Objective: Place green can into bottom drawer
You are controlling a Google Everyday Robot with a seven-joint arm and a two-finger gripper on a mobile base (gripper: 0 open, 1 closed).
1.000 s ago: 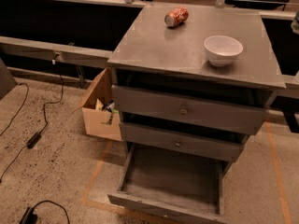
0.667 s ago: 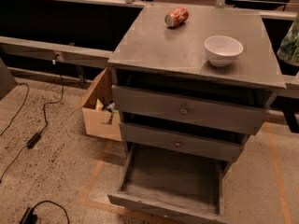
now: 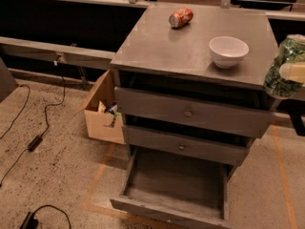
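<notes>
1. The gripper (image 3: pixel 295 72), at the frame's right edge, is clamping the green can (image 3: pixel 282 63) in mid-air, just off the cabinet top's (image 3: pixel 190 49) right corner.
2. The bottom drawer (image 3: pixel 174 182) is standing pulled open, its floor bare, well below and left of the can.
3. On the way down, the can risks clipping the cabinet corner or the middle drawer (image 3: pixel 183 147) front and being knocked loose.
4. Released too high or tilted, it is likely to be tipping, rolling across the shallow tray or over its low front.
</notes>
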